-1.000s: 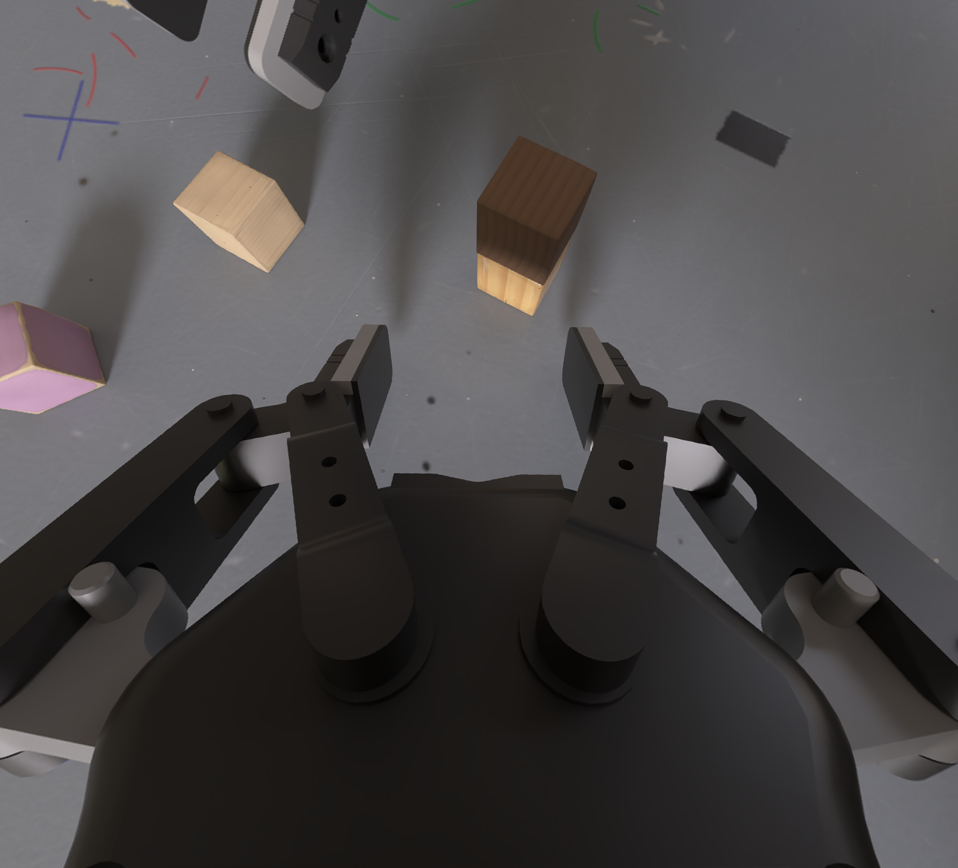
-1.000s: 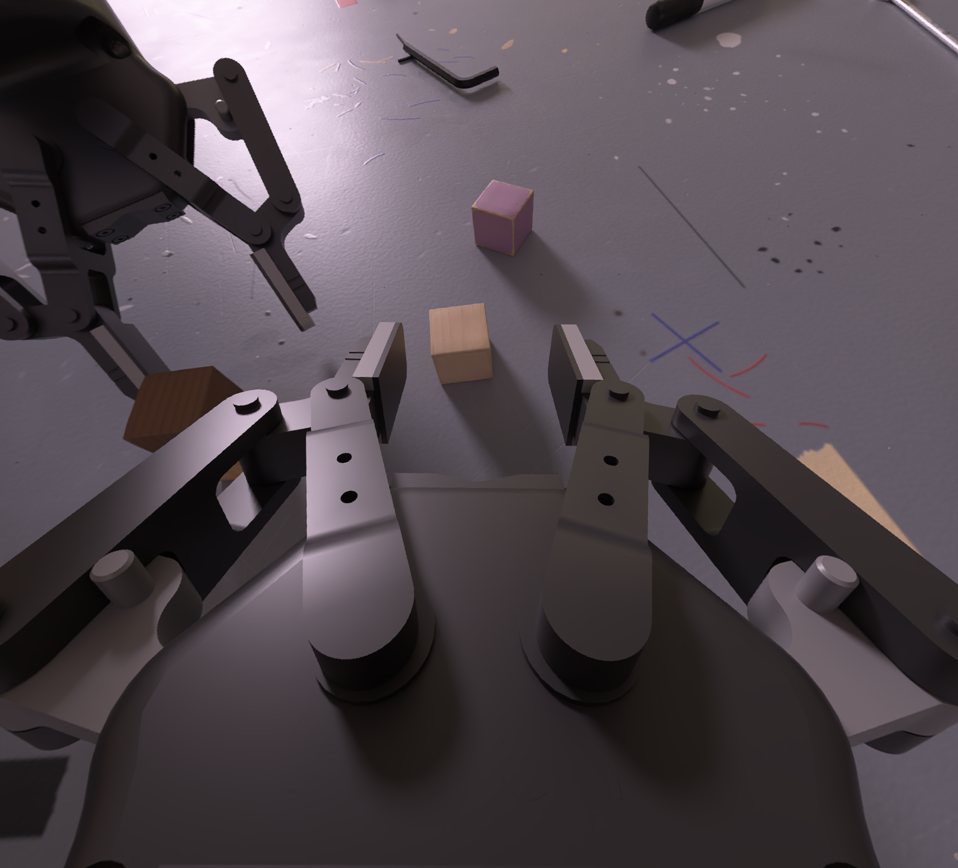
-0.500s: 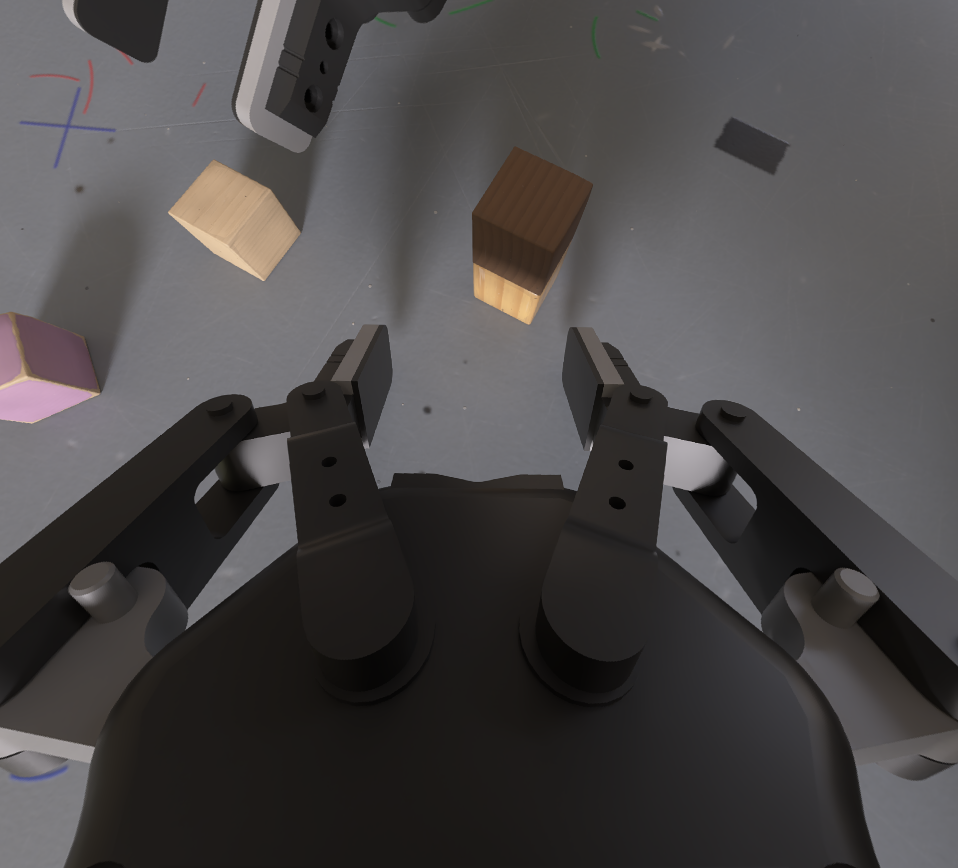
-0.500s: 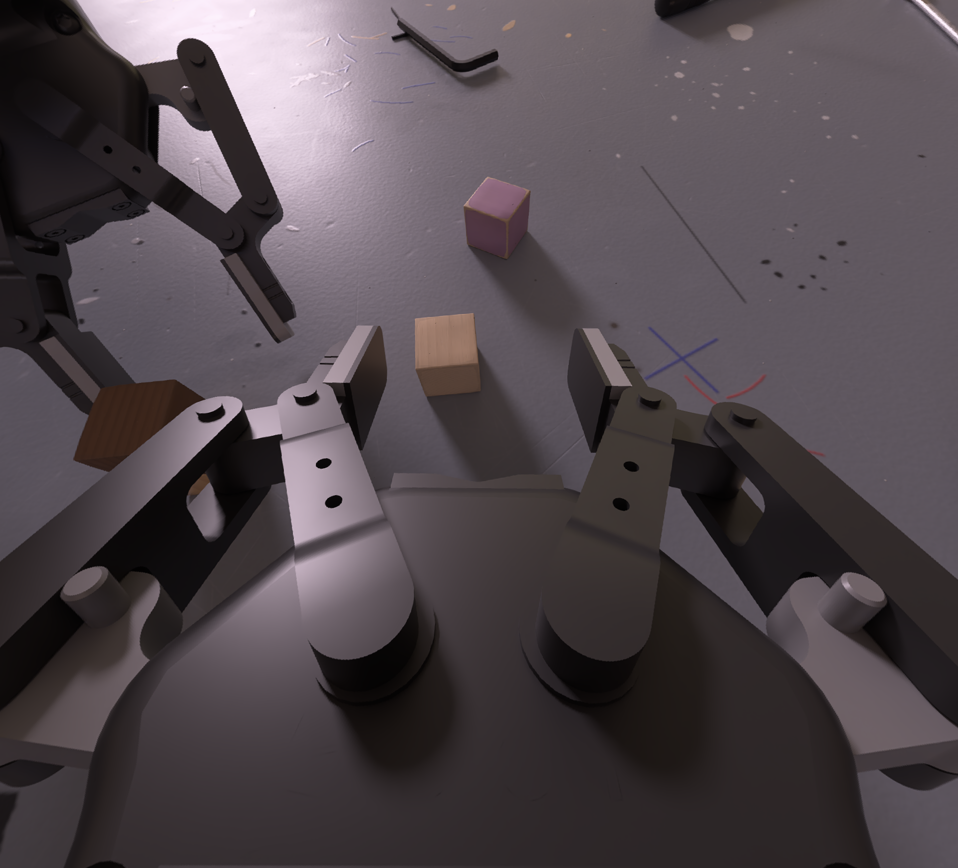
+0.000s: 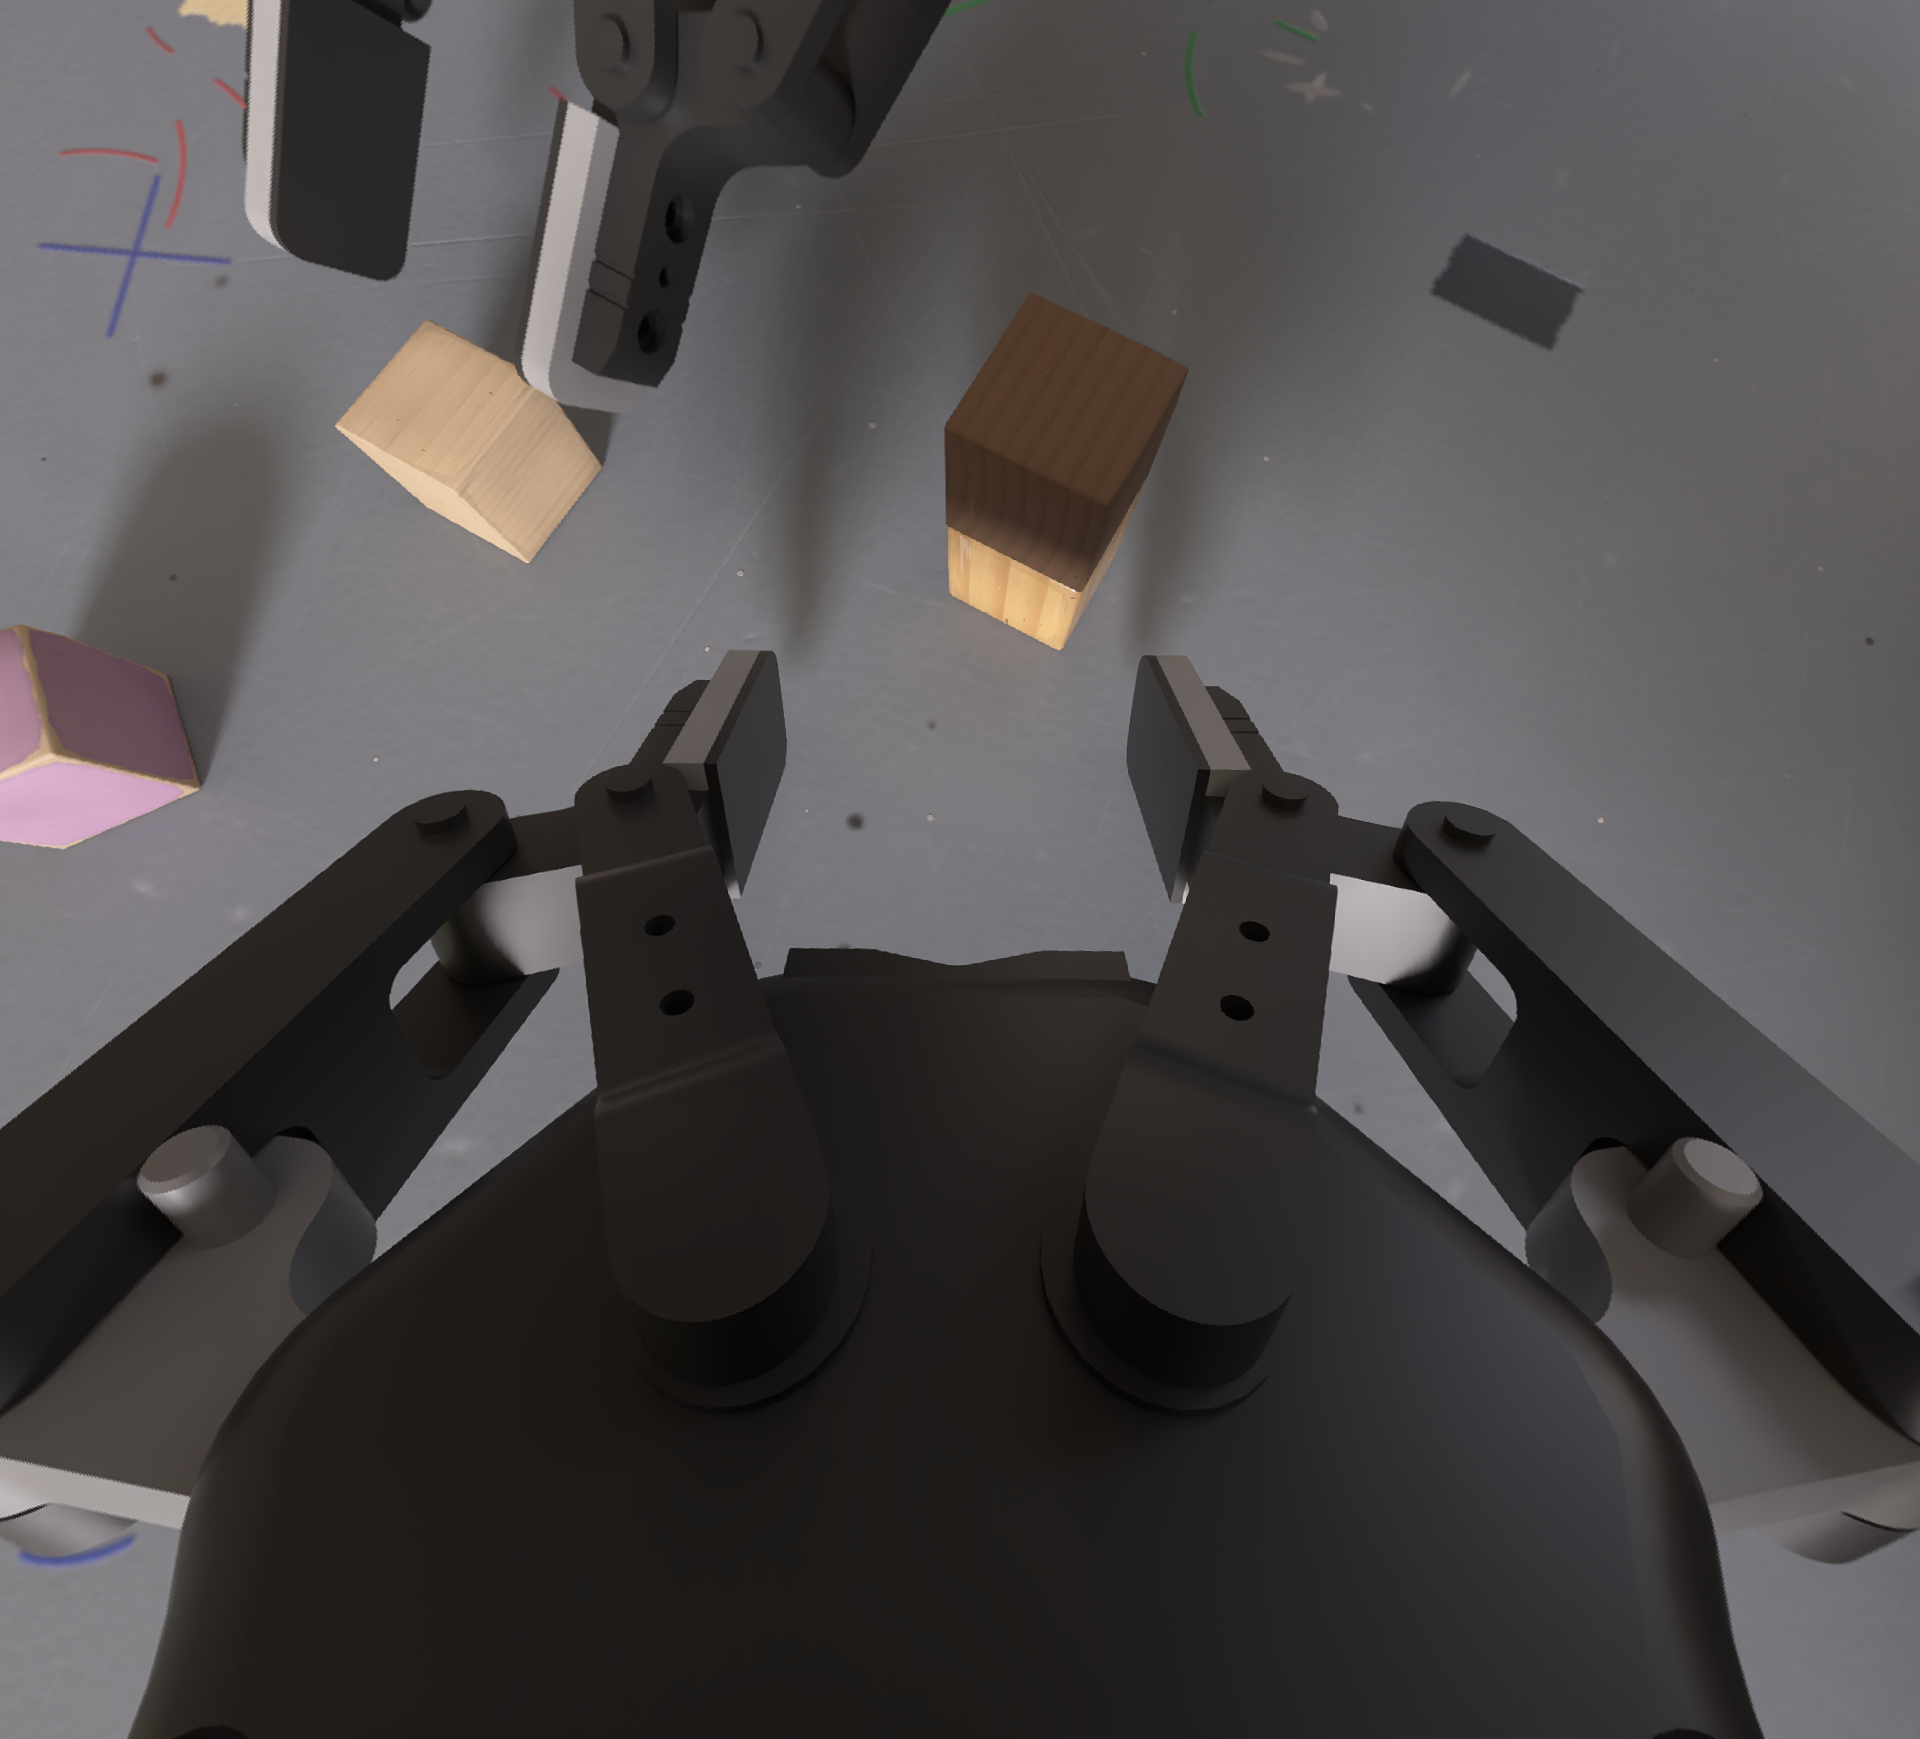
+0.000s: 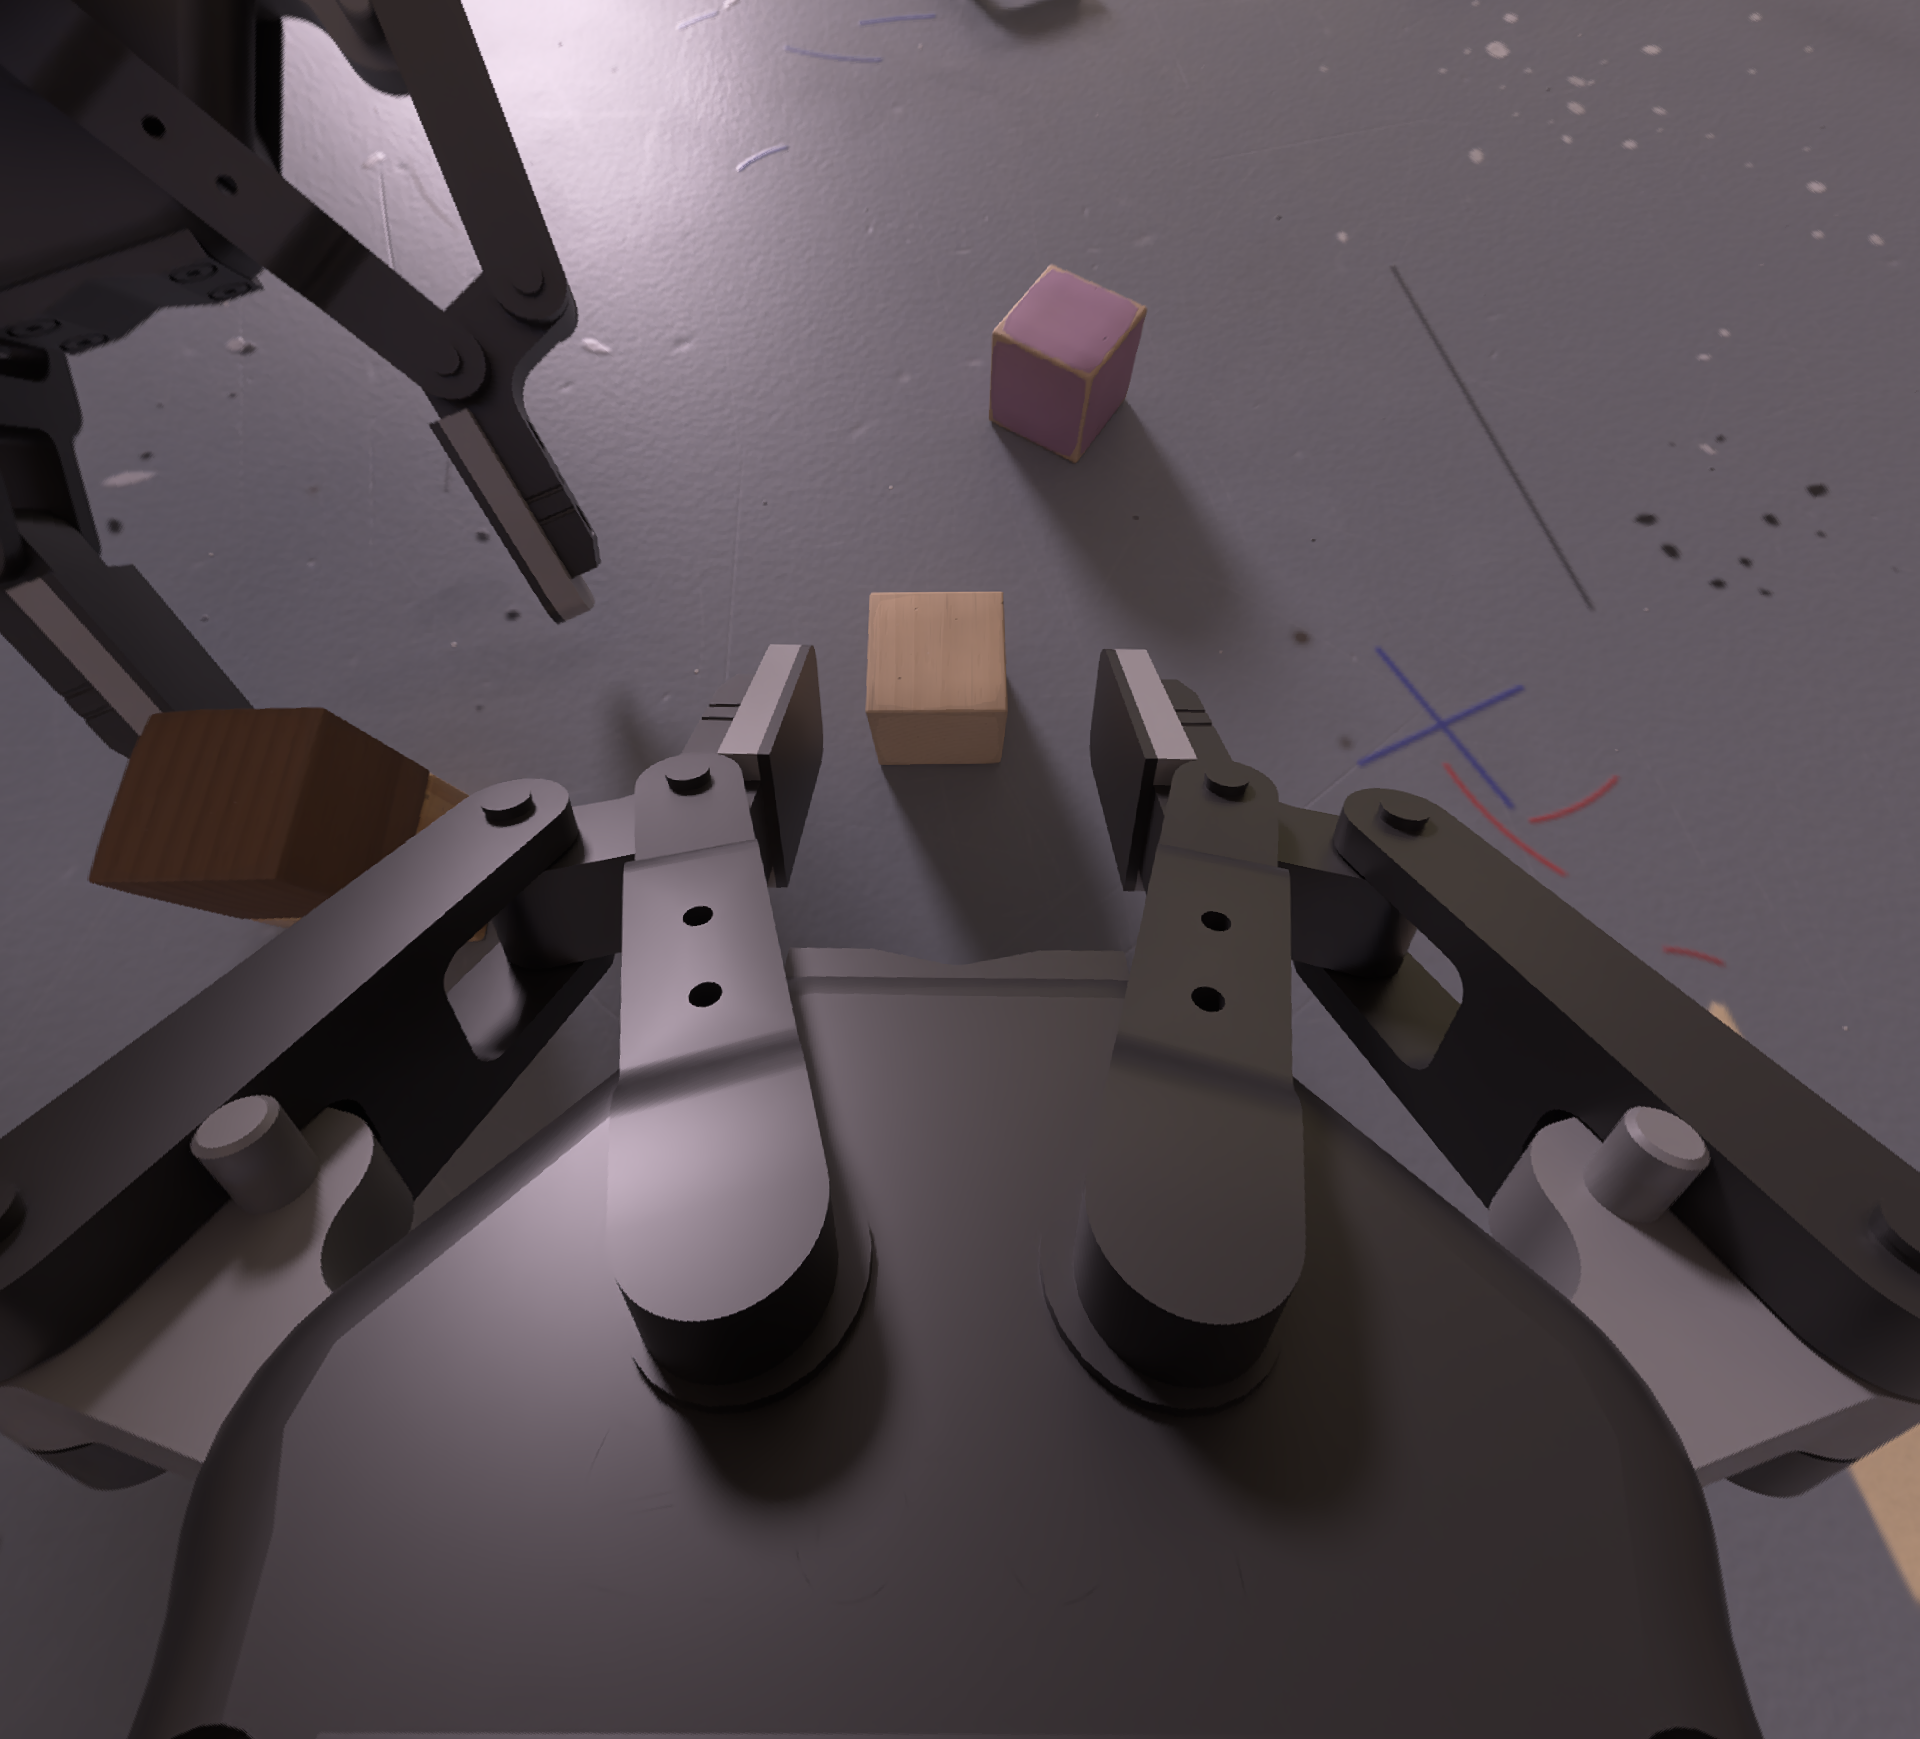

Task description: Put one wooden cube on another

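Right gripper (image 6: 954,739) lowered over pale cube (image 6: 937,677), jaws open; left gripper (image 5: 954,754) open; pink cube (image 6: 1065,359) near.

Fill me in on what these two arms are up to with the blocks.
A dark brown cube already sits on a light wooden cube, and the left gripper hangs open just short of that stack, holding nothing. The right gripper, also open, is poised over a separate pale wooden cube lying on the grey table. A pink cube stands untouched farther off.
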Controlling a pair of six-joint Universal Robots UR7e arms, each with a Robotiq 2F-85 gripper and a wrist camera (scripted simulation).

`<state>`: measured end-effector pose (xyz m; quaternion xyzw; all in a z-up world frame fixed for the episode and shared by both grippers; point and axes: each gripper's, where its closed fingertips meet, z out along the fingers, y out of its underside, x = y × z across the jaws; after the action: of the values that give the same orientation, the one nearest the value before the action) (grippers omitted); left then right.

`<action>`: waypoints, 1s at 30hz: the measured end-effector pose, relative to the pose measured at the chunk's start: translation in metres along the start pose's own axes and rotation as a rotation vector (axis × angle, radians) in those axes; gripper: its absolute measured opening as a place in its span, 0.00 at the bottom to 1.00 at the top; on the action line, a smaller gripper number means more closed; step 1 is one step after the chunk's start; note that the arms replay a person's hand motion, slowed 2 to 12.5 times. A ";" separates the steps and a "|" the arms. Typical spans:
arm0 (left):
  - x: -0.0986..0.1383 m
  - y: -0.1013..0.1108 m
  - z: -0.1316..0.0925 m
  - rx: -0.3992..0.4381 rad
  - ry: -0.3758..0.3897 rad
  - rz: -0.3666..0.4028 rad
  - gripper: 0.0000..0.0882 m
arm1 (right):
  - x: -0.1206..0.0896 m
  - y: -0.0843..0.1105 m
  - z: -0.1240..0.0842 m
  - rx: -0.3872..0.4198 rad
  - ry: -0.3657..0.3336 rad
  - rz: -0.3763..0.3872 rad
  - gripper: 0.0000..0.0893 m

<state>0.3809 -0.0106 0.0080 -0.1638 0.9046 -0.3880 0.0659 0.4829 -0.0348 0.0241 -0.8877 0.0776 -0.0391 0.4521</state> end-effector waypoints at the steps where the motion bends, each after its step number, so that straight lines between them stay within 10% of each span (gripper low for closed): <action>1: 0.000 0.000 0.000 0.000 0.000 0.000 0.67 | -0.001 0.001 0.001 -0.010 0.000 -0.007 0.52; 10: 0.000 0.000 0.000 0.000 0.000 0.000 0.67 | -0.004 0.005 0.006 -0.050 0.030 -0.070 0.29; 30: 0.000 0.000 0.000 0.000 -0.001 0.001 0.67 | -0.021 -0.007 -0.033 0.163 0.025 0.073 0.29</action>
<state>0.3808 -0.0107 0.0078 -0.1634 0.9047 -0.3879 0.0666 0.4582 -0.0535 0.0489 -0.8440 0.1118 -0.0398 0.5231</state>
